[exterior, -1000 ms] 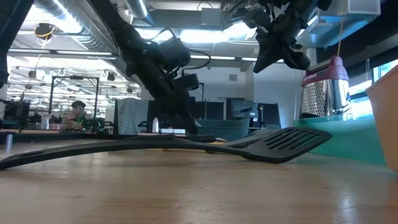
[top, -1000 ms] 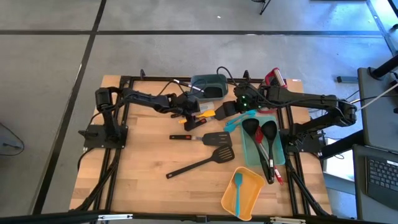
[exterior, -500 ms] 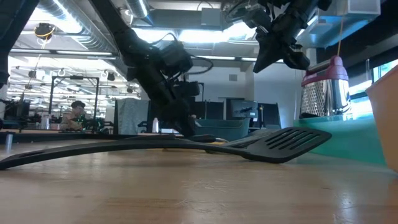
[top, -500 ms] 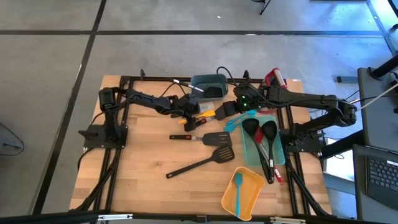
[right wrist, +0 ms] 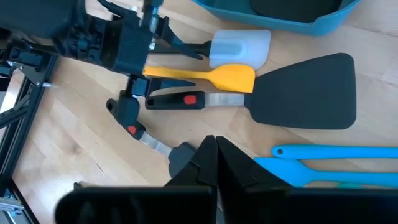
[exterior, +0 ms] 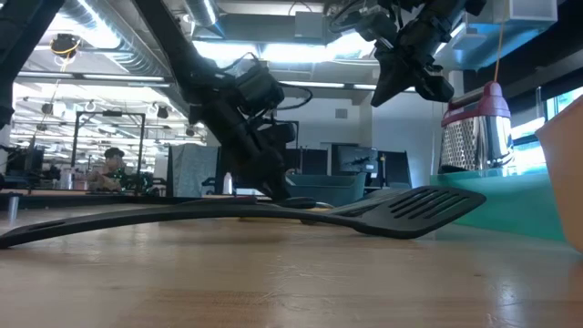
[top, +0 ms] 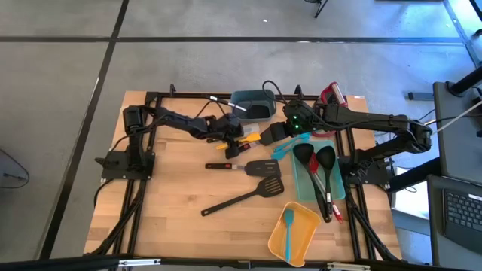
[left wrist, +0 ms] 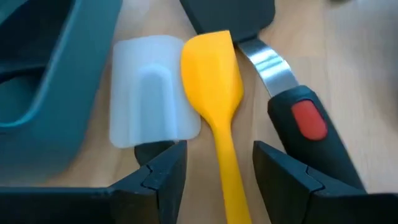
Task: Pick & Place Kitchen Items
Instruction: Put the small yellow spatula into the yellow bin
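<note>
**Left pincer straddling the yellow spatula, right one parked up high**

So, biggest thing first: the wooden bench (top: 173, 188) carries everything, with the two arms coming in from 9 and 3 o'clock. At about 12 o'clock sits a dark teal bin (top: 254, 104), and over at 3 o'clock there's a light teal tray (top: 337, 188) with black ladles (top: 314, 159) lying in it. Down at 5 o'clock an orange dish (top: 301, 239) holds a teal spatula (top: 288, 226).

Out in the middle of the bench: a long black slotted turner (top: 242, 198) lying diagonally, and just above it a shorter black turner (top: 252, 166) with a red-tipped handle.

The left pincer (left wrist: 216, 163) is down low near the bin, released, its fingers (left wrist: 158, 171) spread on either side of the yellow spatula's (left wrist: 216, 93) handle without squeezing it. Just beside that spatula lies a white spatula (left wrist: 149, 90) on one side and a black turner with a red button on its handle (left wrist: 305, 121) on the other, all near each other at roughly 12 o'clock of bench centre.

The right pincer (right wrist: 214, 152) is clenched with nothing in it, hanging above the bench near the tray's far end. Two teal spatula handles (right wrist: 336, 163) show under it.
</note>
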